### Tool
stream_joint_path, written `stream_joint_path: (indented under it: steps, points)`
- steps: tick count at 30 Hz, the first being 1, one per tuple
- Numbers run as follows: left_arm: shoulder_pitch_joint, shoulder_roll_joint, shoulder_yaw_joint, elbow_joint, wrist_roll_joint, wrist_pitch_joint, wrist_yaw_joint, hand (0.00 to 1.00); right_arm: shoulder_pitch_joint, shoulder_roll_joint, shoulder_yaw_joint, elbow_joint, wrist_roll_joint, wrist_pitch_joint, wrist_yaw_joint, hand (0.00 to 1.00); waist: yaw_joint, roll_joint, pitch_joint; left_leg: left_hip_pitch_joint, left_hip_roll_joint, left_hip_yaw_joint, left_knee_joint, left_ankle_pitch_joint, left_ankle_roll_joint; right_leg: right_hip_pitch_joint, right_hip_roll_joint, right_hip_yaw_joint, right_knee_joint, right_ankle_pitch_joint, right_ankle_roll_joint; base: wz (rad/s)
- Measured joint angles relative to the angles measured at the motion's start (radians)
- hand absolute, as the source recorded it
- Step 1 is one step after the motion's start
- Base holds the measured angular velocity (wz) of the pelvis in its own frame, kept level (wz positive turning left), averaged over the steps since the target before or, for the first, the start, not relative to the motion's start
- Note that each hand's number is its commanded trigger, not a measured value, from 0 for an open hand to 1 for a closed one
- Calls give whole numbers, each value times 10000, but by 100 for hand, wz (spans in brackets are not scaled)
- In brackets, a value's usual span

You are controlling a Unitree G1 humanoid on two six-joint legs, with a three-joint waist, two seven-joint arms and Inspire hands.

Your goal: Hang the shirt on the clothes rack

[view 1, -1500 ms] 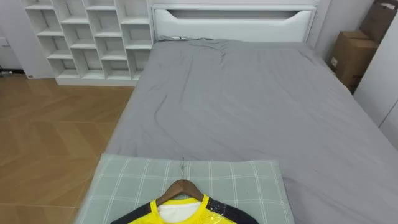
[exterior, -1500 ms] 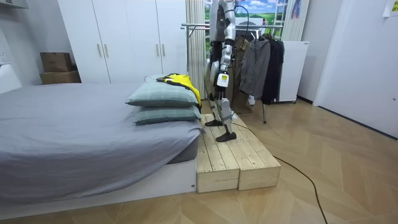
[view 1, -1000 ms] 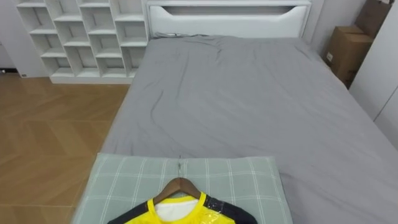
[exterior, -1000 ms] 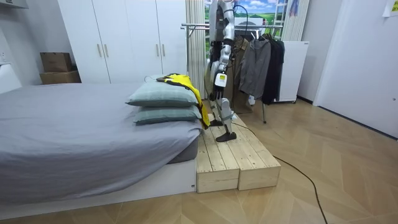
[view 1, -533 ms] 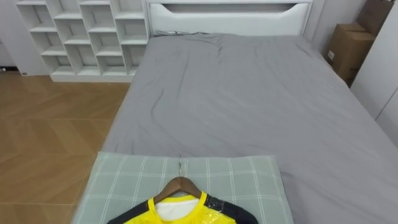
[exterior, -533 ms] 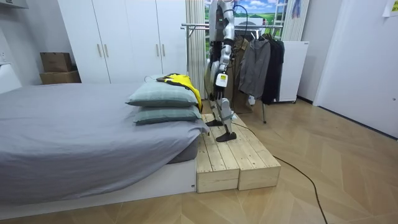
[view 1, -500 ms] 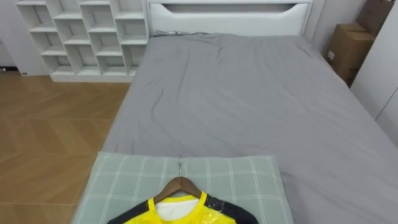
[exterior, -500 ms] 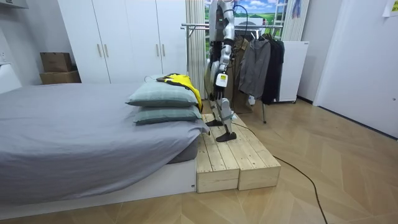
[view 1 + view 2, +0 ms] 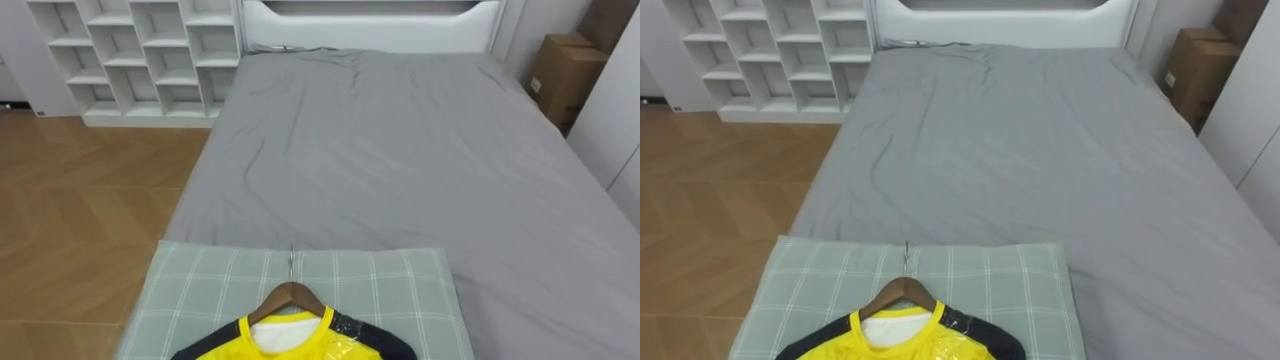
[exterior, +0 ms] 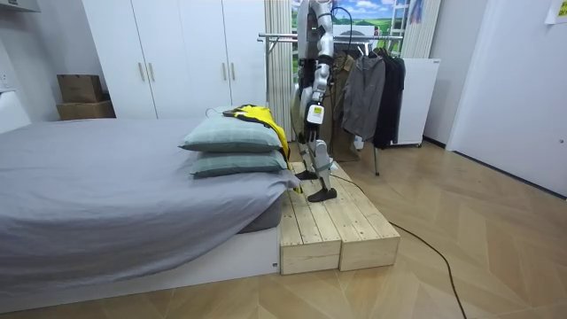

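The yellow shirt [image 9: 318, 346] on its wooden hanger [image 9: 291, 297] stays put on top of the checked pillow [image 9: 200, 290], its hook pointing toward the pillow's far edge and the grey bed [image 9: 400, 150] beyond. Only the head camera has dipped a touch since a moment ago. The robot holds its spot on the wooden platform [image 10: 328, 226] just beside the pillow, its left hand [image 10: 312, 113] hanging at its side, too small to tell how the fingers sit.
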Motion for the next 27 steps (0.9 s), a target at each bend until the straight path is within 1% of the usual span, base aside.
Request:
stream_joint_path:
  steps: [4, 5, 9, 19, 27]
  points:
    - [-2, 1, -5, 0, 0, 6, -17, 0, 3, 9, 11, 7, 0, 26, -63, 0, -4, 4, 21, 35, -15, -100, 5, 0, 0, 133, -15, -112, -77, -7, 8, 7]
    - [-3, 1, -4, -1, 2, 6, -18, 0, 1, 9, 20, 7, -2, 28, -64, 0, -3, -24, 9, 35, -19, -121, 4, 1, 1, 147, -17, -128, -94, -7, 8, 9]
    - [41, 8, 3, -1, 2, 5, -20, 0, 1, 11, 73, 7, -4, 28, -68, 0, 5, -56, 4, 33, -33, -168, 5, 1, 2, 179, -29, -167, -115, -8, 12, 2]
    - [34, 22, 10, -1, -2, 23, -19, 0, -21, 31, 103, 5, -4, 59, -78, 0, 7, -99, 5, -40, -44, -166, -15, 1, 2, 107, -31, -163, -148, -14, 21, 0]
    - [31, 25, -25, -1, -7, 55, -17, 0, 1, 32, 101, 22, -3, 110, -56, 0, -8, -80, -3, -33, -45, -118, -18, 1, 2, 93, -32, -132, -150, -13, 21, 0]
